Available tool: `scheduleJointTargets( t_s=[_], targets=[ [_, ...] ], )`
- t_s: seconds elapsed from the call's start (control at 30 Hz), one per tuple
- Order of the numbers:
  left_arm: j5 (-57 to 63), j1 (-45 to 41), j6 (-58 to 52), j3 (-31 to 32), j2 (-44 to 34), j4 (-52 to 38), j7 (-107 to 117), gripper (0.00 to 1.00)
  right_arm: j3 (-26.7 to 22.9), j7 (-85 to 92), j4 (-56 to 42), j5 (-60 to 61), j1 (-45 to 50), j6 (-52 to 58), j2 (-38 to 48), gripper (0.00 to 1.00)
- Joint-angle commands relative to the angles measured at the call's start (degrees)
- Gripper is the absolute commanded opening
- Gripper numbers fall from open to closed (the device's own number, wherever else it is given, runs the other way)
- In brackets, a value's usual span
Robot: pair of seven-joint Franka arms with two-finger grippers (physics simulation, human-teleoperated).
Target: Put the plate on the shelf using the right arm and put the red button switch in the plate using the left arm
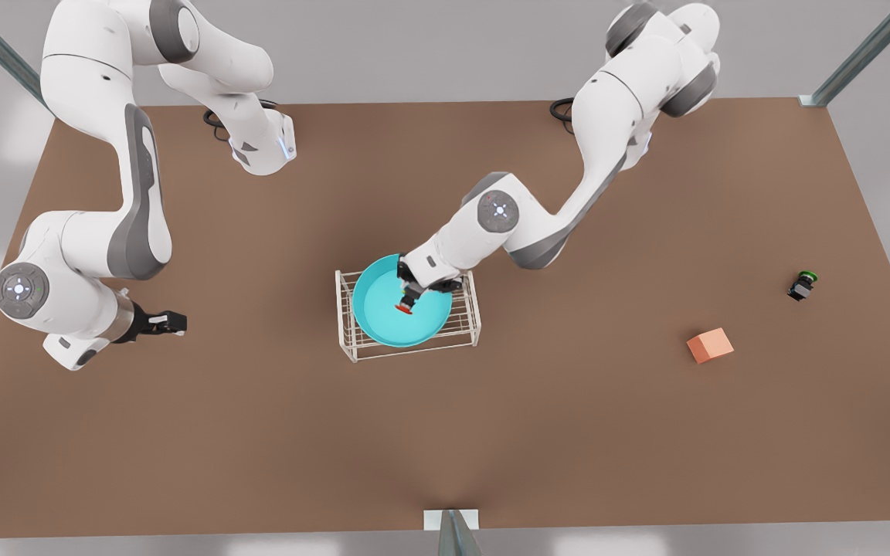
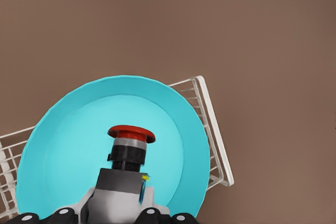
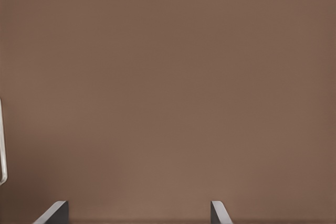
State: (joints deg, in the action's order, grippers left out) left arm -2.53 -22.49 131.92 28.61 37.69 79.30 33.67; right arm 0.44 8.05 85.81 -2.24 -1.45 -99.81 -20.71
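The turquoise plate [image 1: 380, 318] lies on top of the white wire shelf [image 1: 414, 350] in the middle of the table. My left gripper [image 1: 411, 294], on the arm reaching in from the front view's right, is over the plate and shut on the red button switch [image 1: 404, 308]. In the left wrist view the switch [image 2: 129, 148] points its red cap toward the plate [image 2: 63, 145], with the shelf [image 2: 215, 129] showing past the rim. I cannot tell whether the cap touches the plate. My right gripper [image 1: 174, 322] waits low at the front view's left, open and empty [image 3: 137, 214].
A like switch with a green cap [image 1: 802, 286] and a salmon-orange cube [image 1: 710, 345] sit far off at the front view's right. Bare brown table [image 1: 568, 432] surrounds the shelf. A thin white bar [image 3: 2, 145] edges the right wrist view.
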Motion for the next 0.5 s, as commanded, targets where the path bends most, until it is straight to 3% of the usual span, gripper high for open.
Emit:
scheduleJointTargets(
  t_s=[0.0,0.03,0.07,0.17,0.2,0.27,0.33,0.4,0.43,0.47],
  targets=[
    [0.33,-0.36,7.12,-0.04,1.16,-0.11,44.81,0.47,0.0,0.38,-0.03,0.04,0.04,-0.03,0.05,1.0],
    [2.44,-0.36,7.21,-0.04,1.42,-0.02,44.9,0.85,0.0,0.3,-0.03,0.04,0.04,-0.03,0.05,1.0],
    [2.44,-0.27,7.82,-0.31,1.77,-0.2,43.67,1.0,0.0,0.47,-0.03,0.04,-0.04,-0.03,0.05,1.0],
    [6.65,-0.19,6.77,-0.57,1.33,-0.11,43.14,1.0,-0.18,0.47,-0.03,0.04,-0.04,-0.03,0.05,1.0],
    [14.21,0.87,-3.58,-0.22,0.37,-0.37,39.73,1.0,-0.35,1.35,-0.03,0.04,-0.13,0.06,0.05,1.0],
    [14.57,11.14,-29.51,-0.13,-10.0,-0.82,8.36,1.0,-0.35,1.44,-0.03,0.04,-0.13,-0.03,0.05,1.0],
    [13.95,20.46,-42.36,-0.22,-14.58,-0.9,-1.95,1.0,-0.35,1.35,-0.03,0.13,-0.13,-0.03,-0.12,1.0],
    [13.08,24.15,-43.94,-0.22,-15.28,-1.08,-2.38,1.0,-0.35,1.44,-0.03,0.13,-0.13,-0.03,-0.39,1.0],
    [4.31,21.02,-47.46,-14.85,-18.44,-1.34,-27.3,1.0,-0.35,1.44,-0.03,0.13,-0.13,-0.03,-0.47,1.0],
    [-4.47,15.39,-46.85,-29.69,-20.02,-0.9,-38.56,1.0,-0.35,1.44,-0.03,0.13,-0.13,-0.03,-0.47,1.0]
  ],
)
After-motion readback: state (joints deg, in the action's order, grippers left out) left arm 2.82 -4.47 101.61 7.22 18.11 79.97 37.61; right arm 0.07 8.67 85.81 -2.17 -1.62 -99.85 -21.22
